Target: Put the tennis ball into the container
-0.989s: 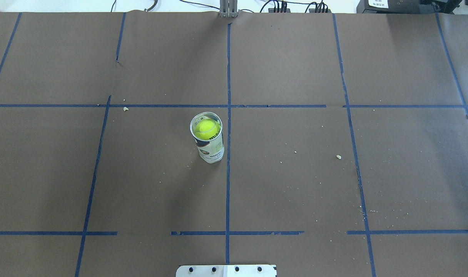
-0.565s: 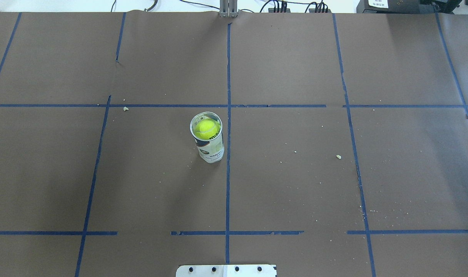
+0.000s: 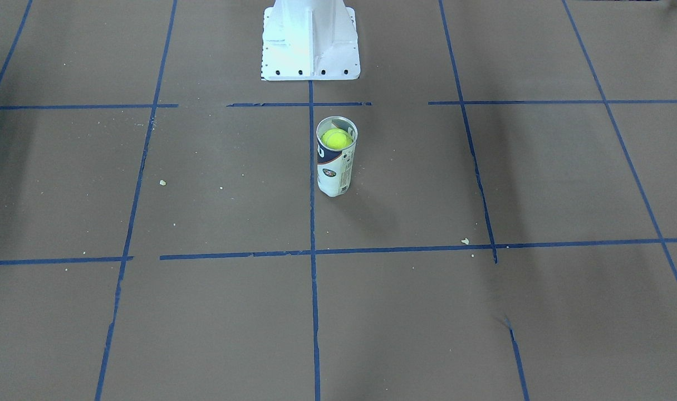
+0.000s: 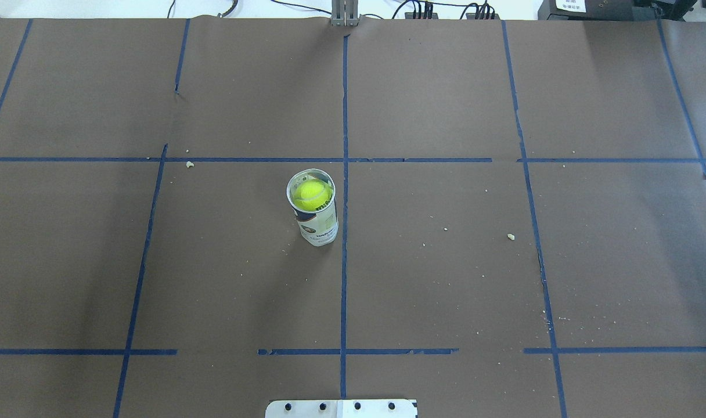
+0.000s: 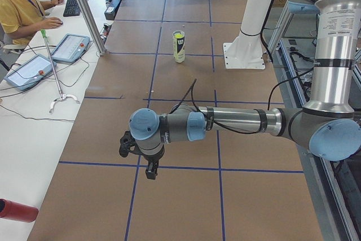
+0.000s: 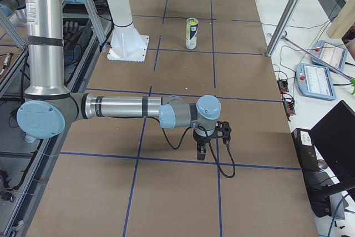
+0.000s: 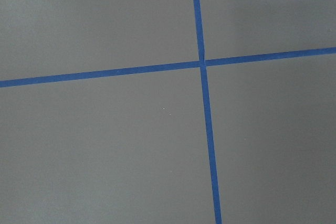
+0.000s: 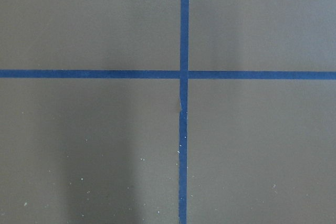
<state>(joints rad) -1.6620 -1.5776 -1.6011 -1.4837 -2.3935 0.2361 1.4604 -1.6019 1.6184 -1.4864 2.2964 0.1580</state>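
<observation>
Tennis ball [image 4: 311, 194] sits inside the upright container [image 4: 319, 225] mid-desk, so I'd just hold both arms well clear; can't tell if left fingers [image 5: 150, 172] or right fingers [image 6: 201, 152] are spread, too small.

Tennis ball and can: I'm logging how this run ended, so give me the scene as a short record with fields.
tennis ball: inside the container, near its open top
container: upright on the table, no lid, just beside the centre tape line
left gripper: over the table's left end, far from the container, pointing down; open or shut cannot be told
right gripper: over the table's right end, pointing down; state cannot be told
task: ball is in the container
</observation>
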